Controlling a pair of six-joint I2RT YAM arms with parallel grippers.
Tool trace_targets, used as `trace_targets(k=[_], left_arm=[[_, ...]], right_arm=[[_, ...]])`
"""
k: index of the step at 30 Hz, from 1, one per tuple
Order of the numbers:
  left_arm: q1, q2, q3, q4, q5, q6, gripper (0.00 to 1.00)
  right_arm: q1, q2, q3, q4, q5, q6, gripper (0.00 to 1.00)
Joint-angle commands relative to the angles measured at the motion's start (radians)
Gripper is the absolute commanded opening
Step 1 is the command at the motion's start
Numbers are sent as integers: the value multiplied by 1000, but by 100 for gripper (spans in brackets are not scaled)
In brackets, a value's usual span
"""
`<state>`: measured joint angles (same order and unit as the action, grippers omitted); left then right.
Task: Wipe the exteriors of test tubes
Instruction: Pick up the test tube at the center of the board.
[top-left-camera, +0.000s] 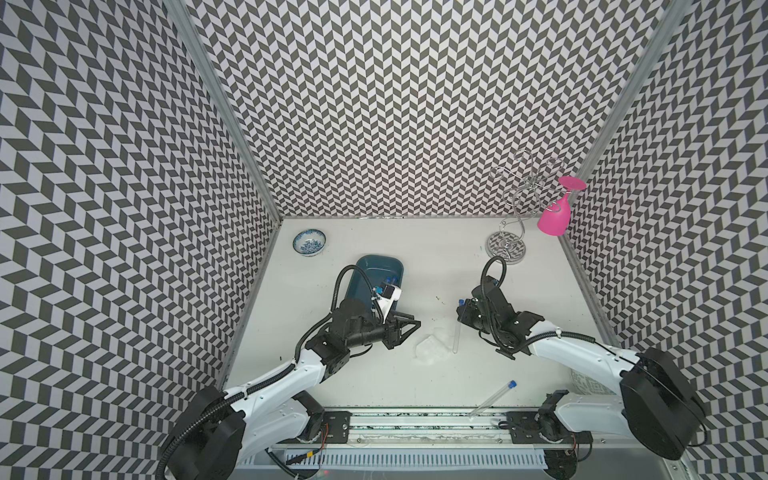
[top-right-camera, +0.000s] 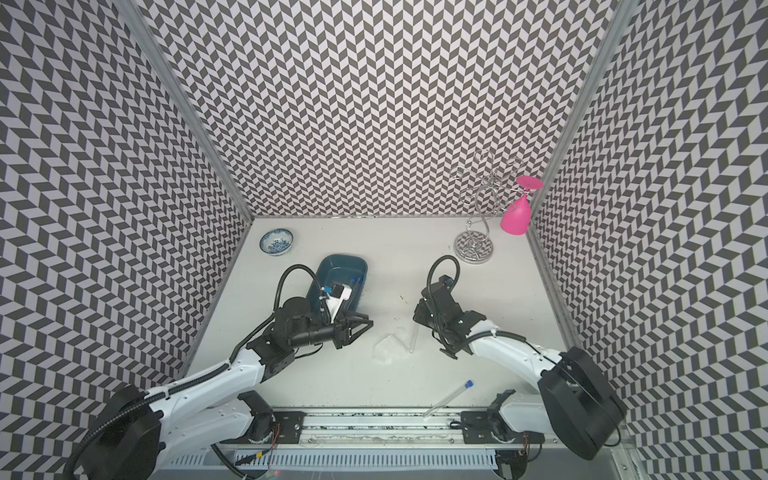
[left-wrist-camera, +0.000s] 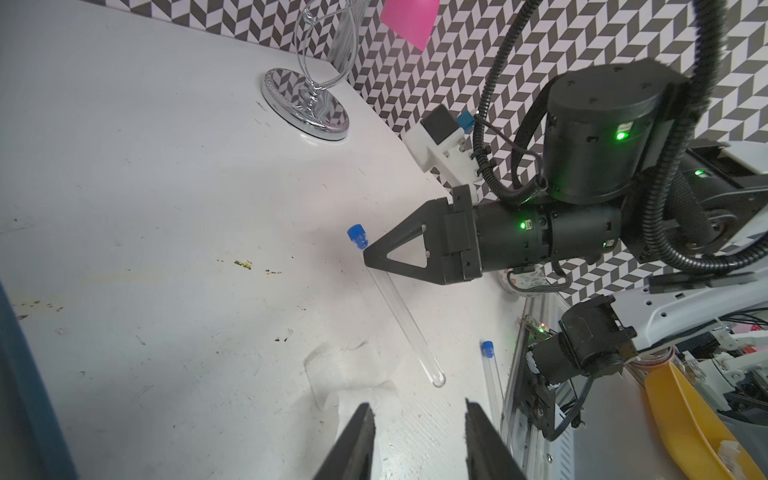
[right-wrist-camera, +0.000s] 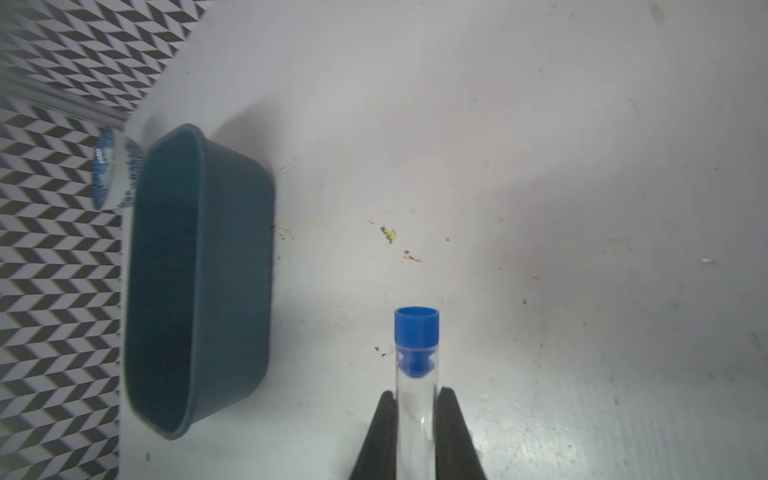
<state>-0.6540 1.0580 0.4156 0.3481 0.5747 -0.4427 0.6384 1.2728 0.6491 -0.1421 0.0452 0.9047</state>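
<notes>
- Clock ref: seen from above, dial centred on the table (top-left-camera: 374, 382); 12 = back wall, 6 = robot bases.
- R gripper (right-wrist-camera: 417, 395): jaws narrow, clamped on the held tube (right-wrist-camera: 417, 432) just below its blue cap. Pads press both sides of the glass in the R wrist view.
- Held tube pos.: approx 4 o'clock, close to centre. Cap toward 12, round end toward 6, body sloping down.
- Its round end is just beside the 3 o'clock edge of the wipe (top-left-camera: 432, 347). Whether it touches the table, can't tell.
- L gripper (left-wrist-camera: 419, 411): jaws apart, medium gap, nothing betw. them. Approx 8 o'clock of centre, tips aimed toward 3, near the wipe's 10 o'clock corner.
- Wipe: crumpled, translucent white, lying on the table approx 6 o'clock of centre, betw. the two grippers.
- Loose tube (top-left-camera: 492, 399): lies on the table approx 5 o'clock, well apart from both grippers. Cap toward 1, round end toward 7 at the front edge.
- Teal tub (top-left-camera: 374, 270): approx 10 o'clock. Blue caps (top-left-camera: 390, 277) show inside at its 3 o'clock side; the tubes' bodies are mostly hidden behind the L wrist cam.
- Misc: blue-white bowl (top-left-camera: 309, 242) in the 11 o'clock corner. Wire rack (top-left-camera: 508, 247) approx 1–2 o'clock, w/ a pink glass (top-left-camera: 555, 218) hung upside down.
</notes>
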Motion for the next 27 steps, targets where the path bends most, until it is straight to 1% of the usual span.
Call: trace_targets(k=[1,5,10,14,23,27], left_arm=[[1,32,-20,91,79,-33,43],[-4,93,-25,181,135,-88,46],[-19,167,-10,288,173,-154,50],[-41,222,8,375,194,-196,52],[-78,360,52,526,215,-294,52],[-91,417,76,593,229,-340,47]], right_arm=[[3,-65,-19,133,-107,-3,11],[4,-125,-51,228,-190,15,11],[6,-174,-49,278,-239,16,11],[6,-185,-39,291,-263,2,11],[6,-193,-34,334,-298,-6,11],[7,-194,-36,364,-309,-3,11]])
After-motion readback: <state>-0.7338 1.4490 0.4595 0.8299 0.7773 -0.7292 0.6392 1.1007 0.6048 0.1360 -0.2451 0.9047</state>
